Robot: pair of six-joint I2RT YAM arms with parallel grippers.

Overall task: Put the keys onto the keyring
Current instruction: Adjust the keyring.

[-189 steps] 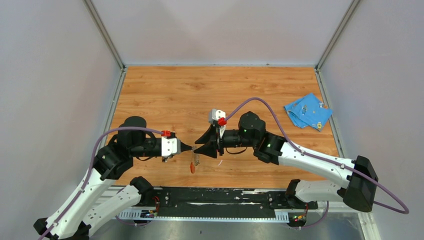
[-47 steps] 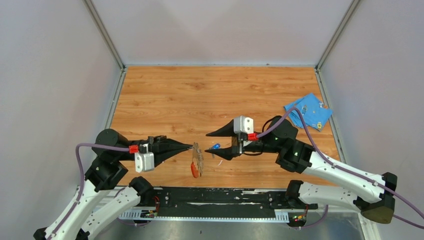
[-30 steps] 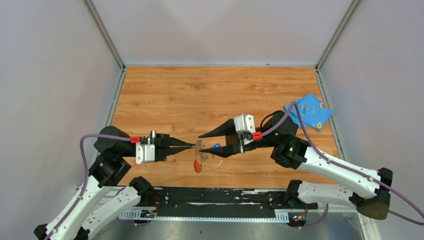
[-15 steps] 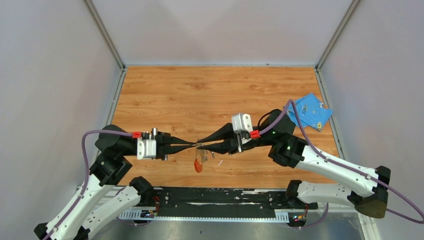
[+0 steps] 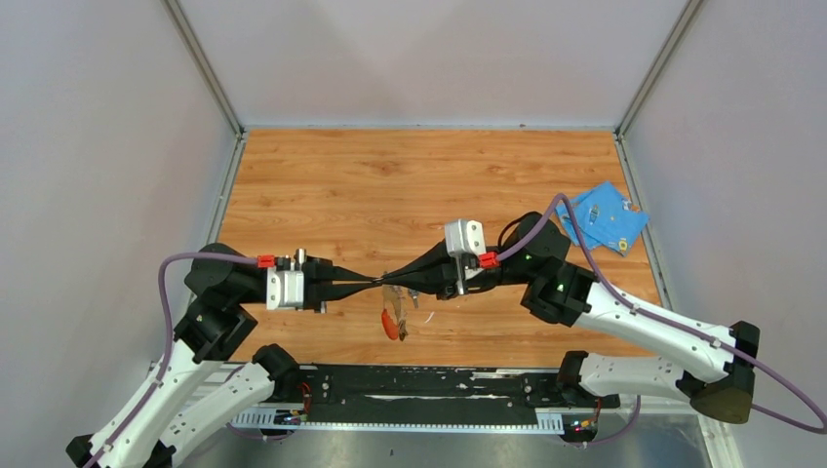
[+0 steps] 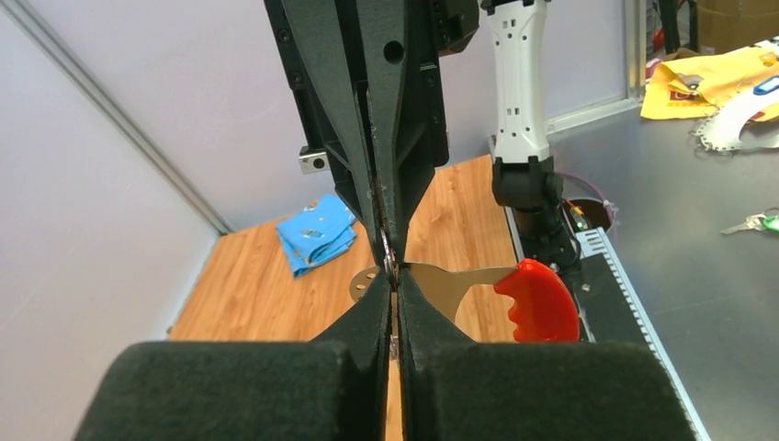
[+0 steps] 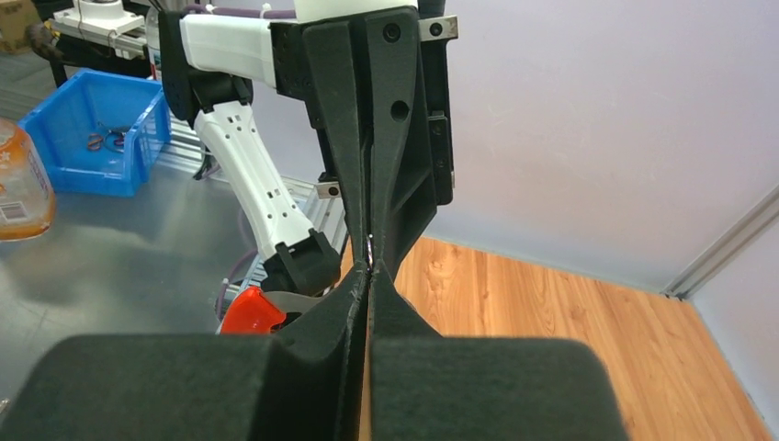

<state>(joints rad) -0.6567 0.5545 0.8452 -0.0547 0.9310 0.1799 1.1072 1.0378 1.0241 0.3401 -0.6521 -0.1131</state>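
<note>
The keyring hangs above the table's near middle. Its red end [image 5: 389, 326] dangles below the silvery strap [image 6: 445, 282], and the red end [image 6: 538, 299] shows again in the left wrist view. My left gripper [image 5: 378, 283] is shut on the keyring's small metal ring [image 6: 389, 259]. My right gripper [image 5: 392, 282] meets it tip to tip from the right and is shut on the same ring [image 7: 369, 246]. A small metal key shows below the grippers in the top view.
A crumpled blue cloth [image 5: 602, 216] lies at the table's far right, by the wall. The black base rail [image 5: 439, 382] runs along the near edge. Purple cables loop over both arms.
My right gripper slid left to the ring and closed from wide open. The key's blue head seen between its fingers is now covered. The left gripper stayed shut, and the fob swung slightly.
</note>
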